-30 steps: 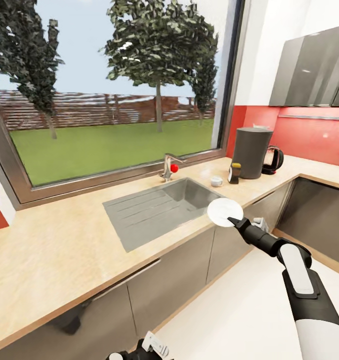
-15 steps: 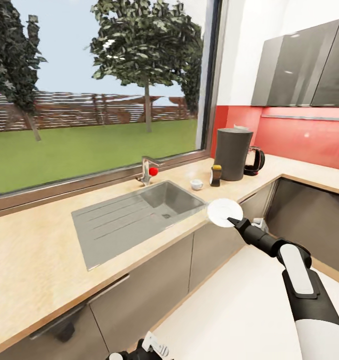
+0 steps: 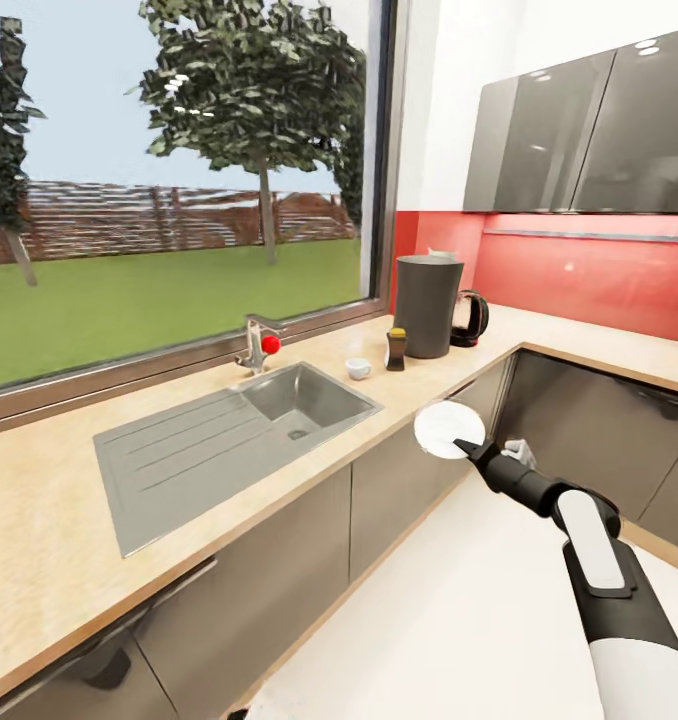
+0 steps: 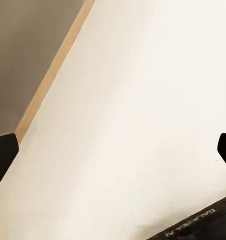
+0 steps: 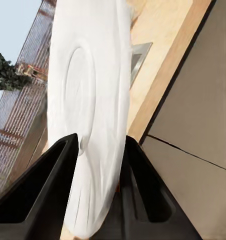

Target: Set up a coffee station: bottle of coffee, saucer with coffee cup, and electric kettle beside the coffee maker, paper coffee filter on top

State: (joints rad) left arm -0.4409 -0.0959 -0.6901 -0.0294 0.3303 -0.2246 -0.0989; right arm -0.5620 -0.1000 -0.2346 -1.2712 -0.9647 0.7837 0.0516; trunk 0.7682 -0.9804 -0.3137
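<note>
While clamped in right tool (image 5: 95, 150), saucer (image 3: 443, 429) stands on edge.

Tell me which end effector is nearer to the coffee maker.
Right. The right end effector holds the saucer out toward the coffee maker; the left end effector hangs open over the floor.

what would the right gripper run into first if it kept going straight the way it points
Probably the countertop edge just ahead of the held saucer, between the sink and the coffee cup. Depth is unclear, so the right gripper might pass above it.
</note>
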